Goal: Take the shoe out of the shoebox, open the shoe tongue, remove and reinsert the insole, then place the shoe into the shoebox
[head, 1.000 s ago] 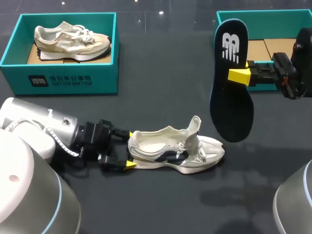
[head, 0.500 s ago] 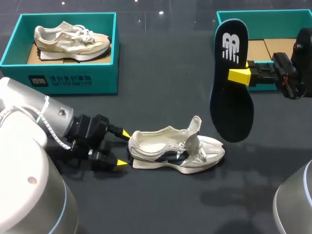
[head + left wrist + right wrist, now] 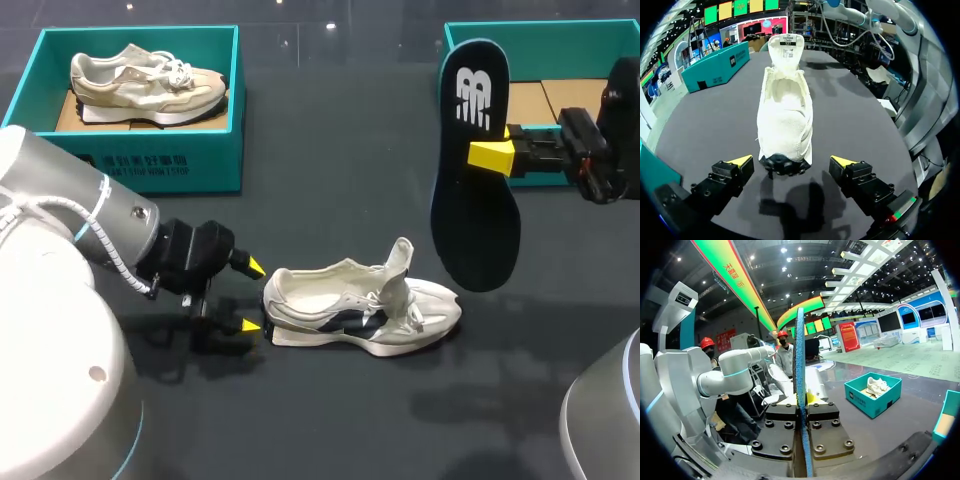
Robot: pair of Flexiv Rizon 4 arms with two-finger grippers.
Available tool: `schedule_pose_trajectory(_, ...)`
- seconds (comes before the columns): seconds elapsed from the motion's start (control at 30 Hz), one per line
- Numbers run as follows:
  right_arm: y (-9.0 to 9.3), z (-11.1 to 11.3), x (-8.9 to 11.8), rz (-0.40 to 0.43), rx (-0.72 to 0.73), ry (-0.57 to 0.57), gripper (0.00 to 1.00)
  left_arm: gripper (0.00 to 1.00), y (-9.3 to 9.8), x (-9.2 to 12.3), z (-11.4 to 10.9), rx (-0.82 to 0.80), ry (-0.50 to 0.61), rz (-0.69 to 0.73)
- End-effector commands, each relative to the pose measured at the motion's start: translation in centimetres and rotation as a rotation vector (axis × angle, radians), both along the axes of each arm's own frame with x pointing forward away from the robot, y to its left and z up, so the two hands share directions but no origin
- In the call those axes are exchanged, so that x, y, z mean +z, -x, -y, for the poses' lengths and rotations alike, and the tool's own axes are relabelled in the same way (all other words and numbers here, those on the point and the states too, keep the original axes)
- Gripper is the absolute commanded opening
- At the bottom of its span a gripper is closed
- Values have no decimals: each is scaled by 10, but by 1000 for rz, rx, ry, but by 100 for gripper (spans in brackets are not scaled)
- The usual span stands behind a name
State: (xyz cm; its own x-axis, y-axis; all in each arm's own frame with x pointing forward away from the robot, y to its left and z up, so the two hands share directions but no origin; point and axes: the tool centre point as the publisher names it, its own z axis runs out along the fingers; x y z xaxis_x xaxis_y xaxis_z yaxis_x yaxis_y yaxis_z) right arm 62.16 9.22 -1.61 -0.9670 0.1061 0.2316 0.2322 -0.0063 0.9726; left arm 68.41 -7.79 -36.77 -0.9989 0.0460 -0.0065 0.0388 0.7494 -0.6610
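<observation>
**Head view.** The white shoe [image 3: 360, 310], marked with a dark side stripe, lies on its sole on the dark table [image 3: 330, 180]. Its tongue [image 3: 401, 256] stands raised. The left gripper [image 3: 252, 296] sits just behind the shoe's heel, fingers spread wide and holding nothing. Above and beyond the shoe's toe, the right gripper [image 3: 490, 157] is closed on the dark insole [image 3: 478, 230], which hangs upright, clear of the table. A teal shoebox [image 3: 140, 165] holding a beige shoe [image 3: 145, 82] stands well beyond the white shoe's heel. A second teal shoebox [image 3: 560, 35] stands behind the insole.

**Left wrist view.** The white shoe's heel lies between the yellow fingertips [image 3: 741, 160] and touches neither.

**Right wrist view.** The insole, seen edge-on with a blue rim, is clamped between both fingers.
</observation>
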Motion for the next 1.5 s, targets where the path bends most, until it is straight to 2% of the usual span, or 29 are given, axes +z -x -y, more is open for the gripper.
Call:
schedule_pose_trajectory(0.03, 11, 3, -1, 0, -125, 26, 0, 100, 6, 30, 2, -21, -242, 59)
schedule_pose_trajectory(0.37, 11, 3, -1, 0, -125, 26, 0, 100, 6, 30, 2, -21, -242, 59)
schedule_pose_trajectory(0.63, 11, 3, -1, 0, -125, 26, 0, 100, 7, 46, 25, -45, -389, 39)
schedule_pose_trajectory(0.8, 11, 3, -1, 0, -125, 26, 0, 100, 1, 52, 37, -3, -494, 49)
schedule_pose_trajectory(1.13, 11, 3, -1, 0, -125, 26, 0, 100, -8, 48, 53, 8, -551, 37)
schedule_pose_trajectory(1.5, 11, 3, -1, 0, -125, 26, 0, 100, -12, 47, 59, 8, -586, 31)
